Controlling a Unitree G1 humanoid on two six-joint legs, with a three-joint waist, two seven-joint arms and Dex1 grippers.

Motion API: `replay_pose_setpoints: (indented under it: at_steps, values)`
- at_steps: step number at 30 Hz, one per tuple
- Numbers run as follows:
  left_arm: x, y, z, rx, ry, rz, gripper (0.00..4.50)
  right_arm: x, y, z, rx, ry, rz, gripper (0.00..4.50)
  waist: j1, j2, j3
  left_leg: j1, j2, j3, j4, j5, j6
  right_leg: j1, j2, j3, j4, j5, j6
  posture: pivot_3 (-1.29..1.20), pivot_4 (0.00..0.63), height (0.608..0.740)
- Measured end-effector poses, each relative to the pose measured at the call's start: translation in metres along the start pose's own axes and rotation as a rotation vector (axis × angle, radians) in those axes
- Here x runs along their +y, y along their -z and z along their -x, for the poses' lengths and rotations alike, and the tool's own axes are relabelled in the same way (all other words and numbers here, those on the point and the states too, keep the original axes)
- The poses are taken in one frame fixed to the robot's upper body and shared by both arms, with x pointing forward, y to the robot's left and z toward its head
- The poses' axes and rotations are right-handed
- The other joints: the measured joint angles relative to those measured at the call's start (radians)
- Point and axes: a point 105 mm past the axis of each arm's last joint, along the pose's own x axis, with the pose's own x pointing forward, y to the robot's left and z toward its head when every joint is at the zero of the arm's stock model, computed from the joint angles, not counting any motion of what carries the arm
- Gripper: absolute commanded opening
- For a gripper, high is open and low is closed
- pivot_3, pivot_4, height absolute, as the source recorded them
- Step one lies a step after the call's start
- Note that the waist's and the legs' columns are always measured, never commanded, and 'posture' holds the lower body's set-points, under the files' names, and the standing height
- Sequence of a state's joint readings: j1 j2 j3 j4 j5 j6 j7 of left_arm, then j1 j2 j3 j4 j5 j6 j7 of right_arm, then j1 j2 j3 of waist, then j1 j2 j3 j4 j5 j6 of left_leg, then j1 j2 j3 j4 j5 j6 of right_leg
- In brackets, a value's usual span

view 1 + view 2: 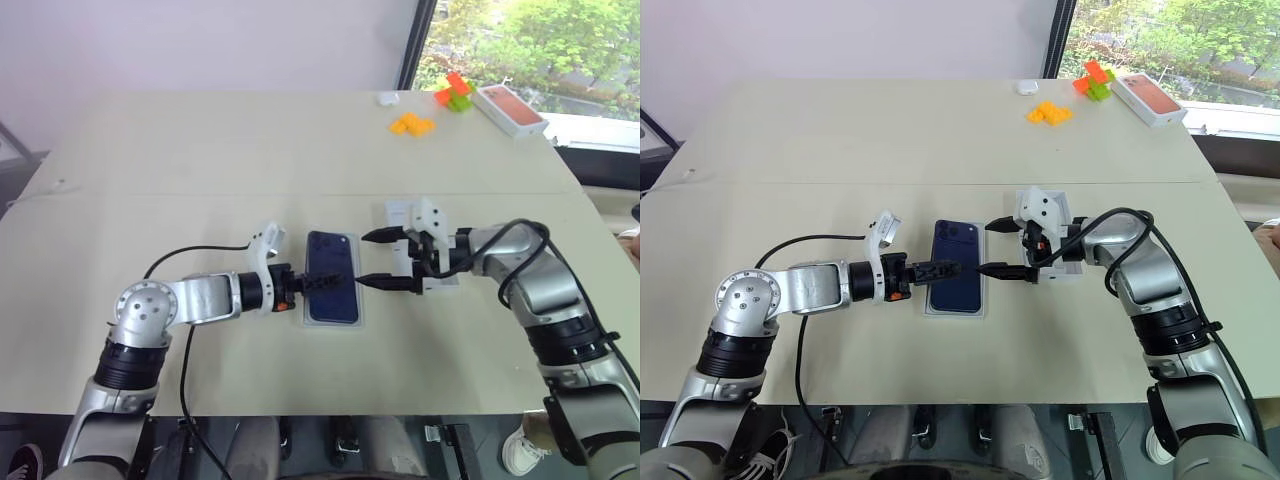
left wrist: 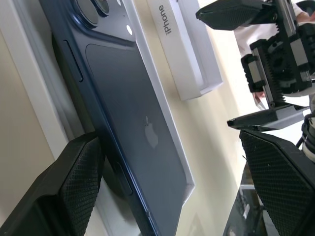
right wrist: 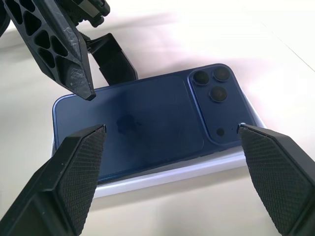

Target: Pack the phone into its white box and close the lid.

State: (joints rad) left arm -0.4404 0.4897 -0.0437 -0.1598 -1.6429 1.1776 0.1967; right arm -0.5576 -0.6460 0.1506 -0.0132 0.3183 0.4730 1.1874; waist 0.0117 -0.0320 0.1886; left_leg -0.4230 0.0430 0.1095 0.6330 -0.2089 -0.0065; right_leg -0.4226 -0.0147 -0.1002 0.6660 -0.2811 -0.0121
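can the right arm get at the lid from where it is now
Probably yes. The lid lies on the table just behind the right gripper, whose fingers stand open, with nothing between them. The arm would need to turn away from the phone in the white box.

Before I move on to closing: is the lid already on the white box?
No, the phone lies uncovered, back up, in the white box.

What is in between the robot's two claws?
The phone, lying back-up in the white box, sits between the open left gripper and open right gripper, as the left eye view shows.
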Motion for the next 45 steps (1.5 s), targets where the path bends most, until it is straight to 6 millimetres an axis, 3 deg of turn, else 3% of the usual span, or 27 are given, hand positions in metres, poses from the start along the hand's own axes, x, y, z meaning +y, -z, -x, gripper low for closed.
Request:
replay_pose_setpoints:
  at_steps: [19,22,25,29,36,38,45]
  values:
    - [-0.001,-0.008,0.036,0.008,-0.071,-0.103,4.47,-0.001,-0.001,-0.006,-0.021,0.007,0.01,4.5,0.0,0.0,0.0,0.0,0.0,0.0,0.0,0.0,0.0,0.0,0.0,0.0,0.0,0.0,0.0,0.0,0.15,0.737]
    - [0.01,-0.021,0.036,-0.075,-0.13,-0.102,3.67,-0.003,-0.005,-0.011,-0.043,0.021,-0.008,3.65,0.001,0.0,0.0,0.0,0.0,0.0,0.0,0.0,0.0,0.0,0.0,0.0,0.0,0.0,-0.001,0.0,0.15,0.737]
    - [0.021,-0.032,0.034,-0.161,-0.175,-0.078,2.17,-0.005,-0.007,-0.012,-0.048,0.032,-0.022,2.13,0.001,0.0,0.0,0.0,0.0,0.0,0.0,0.001,-0.001,0.0,0.0,0.0,0.0,0.001,-0.002,0.0,0.15,0.737]
    - [0.016,-0.034,0.02,-0.203,-0.141,-0.092,0.15,-0.006,-0.007,-0.017,-0.052,0.051,-0.002,0.09,0.001,0.0,0.0,-0.001,0.0,0.0,0.001,0.001,-0.001,0.0,0.0,0.0,0.0,0.001,-0.002,0.0,0.15,0.737]
    - [0.022,-0.018,-0.008,-0.155,-0.149,-0.113,0.07,0.012,0.032,-0.039,0.069,0.063,0.048,0.03,-0.003,0.0,0.0,0.0,0.0,0.0,0.001,0.002,-0.004,0.0,0.0,0.0,0.001,0.001,-0.001,0.0,0.15,0.737]
    - [0.03,-0.015,-0.01,-0.138,-0.179,-0.114,0.07,0.013,0.03,-0.043,0.075,0.084,0.102,0.03,-0.007,0.0,-0.001,0.001,0.0,0.0,0.0,0.002,-0.004,0.0,0.001,0.0,0.002,0.0,0.001,0.0,0.15,0.737]
    - [0.028,-0.01,-0.013,-0.103,-0.164,-0.156,0.07,0.011,0.03,-0.045,0.113,0.113,0.227,0.03,0.0,0.0,-0.001,0.005,0.0,0.0,0.0,0.0,-0.001,0.005,0.0,0.0,0.001,-0.001,0.002,0.0,0.15,0.737]
